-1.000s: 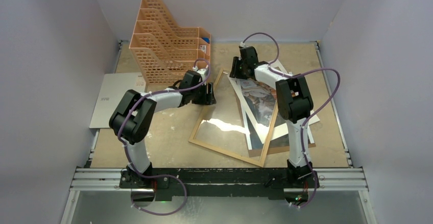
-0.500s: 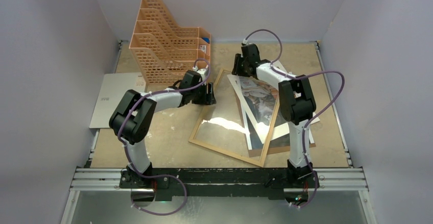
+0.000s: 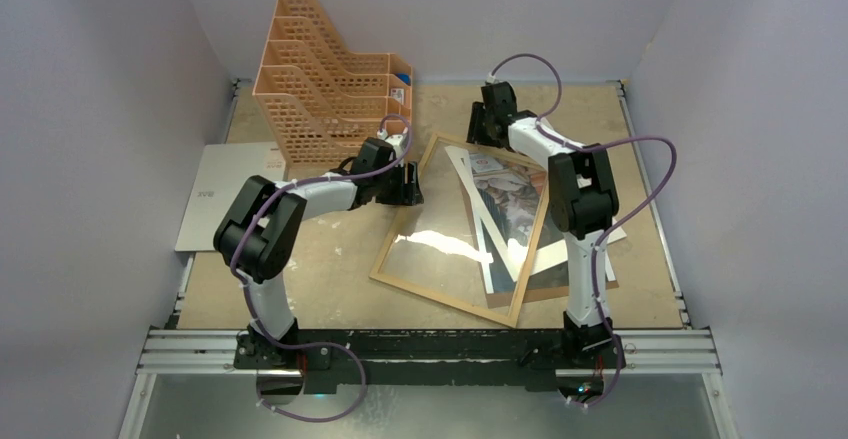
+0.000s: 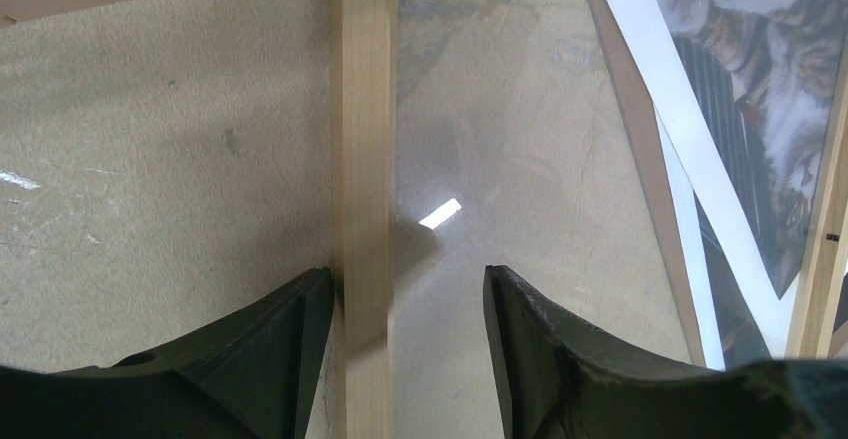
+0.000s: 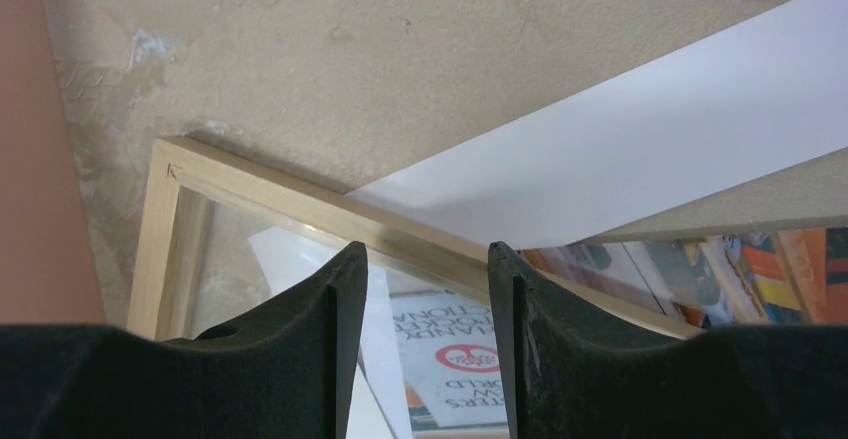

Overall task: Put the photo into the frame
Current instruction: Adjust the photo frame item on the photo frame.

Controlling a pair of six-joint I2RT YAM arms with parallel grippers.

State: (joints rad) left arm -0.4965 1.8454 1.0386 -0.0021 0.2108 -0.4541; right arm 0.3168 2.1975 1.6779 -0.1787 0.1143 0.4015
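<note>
Lying flat, frame (image 3: 443,301) runs lengthwise near-far; photo (image 3: 500,199) skewed diag. across it.

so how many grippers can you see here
2. The left gripper is over the frame's left rail; the right gripper is over its far rail. Neither is hidden.
</note>
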